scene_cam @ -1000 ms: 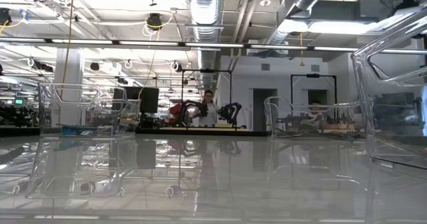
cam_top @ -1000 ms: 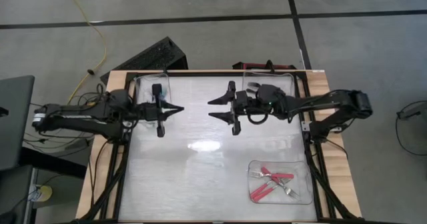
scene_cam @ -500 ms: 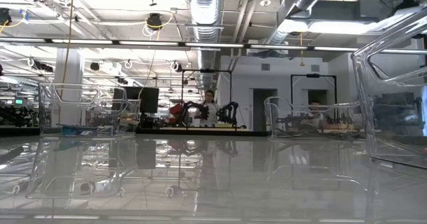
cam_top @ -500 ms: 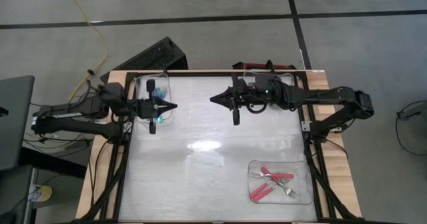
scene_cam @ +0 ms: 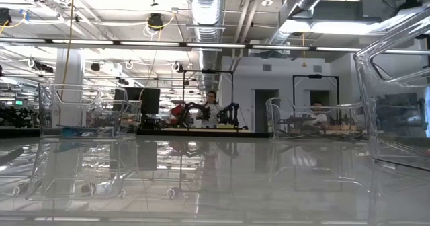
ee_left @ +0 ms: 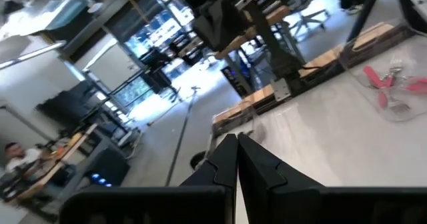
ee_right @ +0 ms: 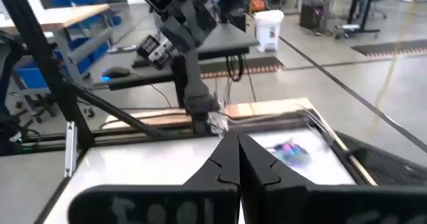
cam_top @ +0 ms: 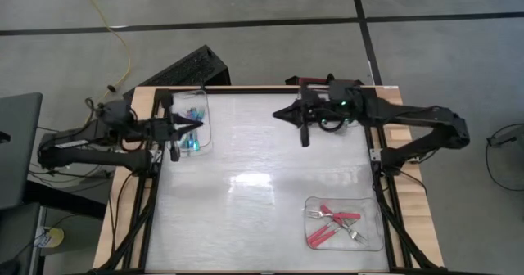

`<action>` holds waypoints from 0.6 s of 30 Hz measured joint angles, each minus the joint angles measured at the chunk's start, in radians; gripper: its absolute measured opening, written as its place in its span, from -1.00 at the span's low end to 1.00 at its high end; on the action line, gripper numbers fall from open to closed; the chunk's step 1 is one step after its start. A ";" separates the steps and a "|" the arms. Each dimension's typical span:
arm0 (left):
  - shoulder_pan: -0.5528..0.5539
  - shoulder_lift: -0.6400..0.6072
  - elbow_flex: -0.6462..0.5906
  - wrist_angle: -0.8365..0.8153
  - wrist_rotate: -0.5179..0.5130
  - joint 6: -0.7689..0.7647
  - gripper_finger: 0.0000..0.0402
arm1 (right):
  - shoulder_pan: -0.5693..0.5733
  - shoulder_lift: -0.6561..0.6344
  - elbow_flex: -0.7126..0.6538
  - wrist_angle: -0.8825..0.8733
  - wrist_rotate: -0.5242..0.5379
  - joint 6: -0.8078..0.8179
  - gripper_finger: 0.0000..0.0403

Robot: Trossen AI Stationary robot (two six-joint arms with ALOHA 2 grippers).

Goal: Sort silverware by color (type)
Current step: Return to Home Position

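Observation:
Several red-handled forks point(cam_top: 332, 219) lie in a clear tray point(cam_top: 308, 203) at the table's near right; they also show in the left wrist view point(ee_left: 383, 84). Blue-handled forks point(cam_top: 194, 114) lie in a clear tray point(cam_top: 208, 103) at the far left and appear in the right wrist view point(ee_right: 291, 151). My left gripper point(cam_top: 199, 126) hovers shut over that tray's right side, with nothing in it point(ee_left: 236, 159). My right gripper point(cam_top: 276, 114) hangs shut and empty point(ee_right: 238, 159) above the far middle of the table.
A third clear tray point(cam_top: 360, 95) stands at the far right, mostly under my right arm. The glossy tabletop point(cam_top: 246, 201) between the trays is bare. In the low view the trays' clear walls point(scene_cam: 84, 111) stand before a workshop with a person far behind.
My right gripper has shut with nothing between its fingers and drawn back toward the table's far right. My left gripper, shut throughout, has drawn back toward the left edge, uncovering the blue forks in their tray. No fork has moved.

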 joint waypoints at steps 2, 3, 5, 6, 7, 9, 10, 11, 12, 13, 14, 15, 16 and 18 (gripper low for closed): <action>0.000 -0.039 -0.003 -0.036 -0.028 0.000 -1.00 | -0.010 -0.035 0.000 -0.055 0.000 0.000 -0.93; 0.000 -0.057 -0.006 -0.063 -0.040 0.001 -1.00 | -0.014 -0.052 0.000 -0.080 0.001 -0.004 -0.93; 0.000 -0.090 -0.007 -0.105 -0.057 0.001 -1.00 | -0.022 -0.087 0.000 -0.139 0.001 -0.018 -0.93; 0.000 -0.104 -0.007 -0.125 -0.059 0.000 -1.00 | -0.024 -0.102 -0.004 -0.152 0.001 -0.028 -0.93; 0.000 -0.119 -0.007 -0.152 -0.059 0.000 -1.00 | -0.025 -0.119 -0.015 -0.152 0.001 -0.032 -0.93; 0.000 -0.144 -0.007 -0.200 -0.059 0.000 -1.00 | -0.036 -0.157 -0.064 -0.145 0.000 -0.033 -0.93; 0.000 -0.155 -0.007 -0.216 -0.059 0.000 -1.00 | -0.043 -0.175 -0.096 -0.133 -0.001 -0.028 -0.93; 0.000 -0.167 -0.015 -0.220 -0.059 0.000 -1.00 | -0.049 -0.192 -0.132 -0.105 -0.002 -0.016 -0.93; 0.000 -0.183 -0.030 -0.217 -0.056 0.000 -1.00 | -0.056 -0.210 -0.170 -0.086 -0.001 -0.003 -0.93; 0.000 -0.205 -0.052 -0.212 -0.051 -0.001 -1.00 | -0.064 -0.231 -0.214 -0.062 -0.001 0.012 -0.93; 0.000 -0.227 -0.079 -0.203 -0.046 -0.001 -1.00 | -0.073 -0.251 -0.258 -0.034 -0.001 0.027 -0.93; 0.000 -0.251 -0.110 -0.185 -0.044 -0.001 -1.00 | -0.080 -0.269 -0.299 0.003 -0.002 0.047 -0.93; 0.000 -0.281 -0.148 -0.164 -0.043 -0.002 -1.00 | -0.089 -0.290 -0.344 0.043 -0.004 0.066 -0.93; 0.000 -0.345 -0.233 -0.134 -0.042 -0.018 -1.00 | -0.104 -0.326 -0.437 0.130 -0.028 0.101 -0.93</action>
